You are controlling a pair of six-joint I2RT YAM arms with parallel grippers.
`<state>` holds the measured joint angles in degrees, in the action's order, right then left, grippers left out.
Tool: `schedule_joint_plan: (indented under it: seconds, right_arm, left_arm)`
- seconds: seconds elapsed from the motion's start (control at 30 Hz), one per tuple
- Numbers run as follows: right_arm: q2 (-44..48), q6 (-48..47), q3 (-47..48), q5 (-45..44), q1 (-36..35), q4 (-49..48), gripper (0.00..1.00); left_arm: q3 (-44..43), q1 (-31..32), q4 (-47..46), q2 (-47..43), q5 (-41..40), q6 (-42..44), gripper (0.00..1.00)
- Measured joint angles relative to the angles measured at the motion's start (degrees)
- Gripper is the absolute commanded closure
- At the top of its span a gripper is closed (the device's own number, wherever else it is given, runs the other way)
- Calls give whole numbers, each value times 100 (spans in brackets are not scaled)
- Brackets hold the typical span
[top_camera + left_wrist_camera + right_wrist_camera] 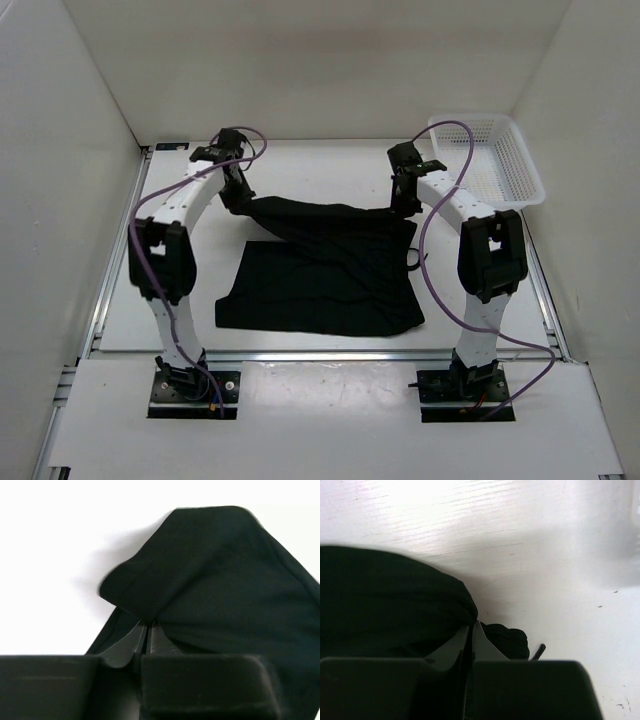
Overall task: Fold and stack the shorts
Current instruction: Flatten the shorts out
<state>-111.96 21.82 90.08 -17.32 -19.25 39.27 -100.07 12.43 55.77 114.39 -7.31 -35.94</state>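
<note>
The black shorts [320, 272] lie across the middle of the white table, their far edge lifted at both corners. My left gripper [237, 203] is shut on the far left corner of the shorts [215, 580], and the cloth drapes out from its closed tips [148, 626]. At the far right corner my right gripper [404, 205] is shut on the shorts [390, 600], with a fold of fabric bunched beside its tips [471, 624]. A short end of the black drawstring [538, 651] pokes out to the right of that fold. The near half of the shorts rests flat.
A white mesh basket [487, 160] stands at the far right corner of the table. White walls close in the table on the left, back and right. A purple cable loops [428, 262] off the right arm next to the shorts' right edge.
</note>
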Motion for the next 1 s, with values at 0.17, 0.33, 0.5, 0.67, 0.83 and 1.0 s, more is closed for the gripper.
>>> schedule_joint_plan:
  seconds: [0.17, 0.33, 0.5, 0.67, 0.83, 1.0]
  right_arm:
    - [0, -68, -70, -15, -28, -20, 100]
    - [0, -136, -96, -35, -26, -17, 100]
    - [0, -151, -96, -39, -39, -17, 100]
    - [0, -153, -96, -37, -39, -17, 100]
    - [0, -153, -96, -37, -39, -13, 100]
    - [0, -151, -96, -42, -39, -13, 100]
  left_arm:
    - [577, 85, 212, -743, -120, 109, 15]
    - [-210, 59, 490, 157, -299, 146, 21]
    - [-2098, 2, 802, 1484, -391, 256, 24]
    - [-3053, -42, 831, 2350, -339, 293, 18]
    - [-3016, -107, 870, 2704, -31, 293, 23]
    - [-2959, -136, 857, 2844, 396, 308, 76]
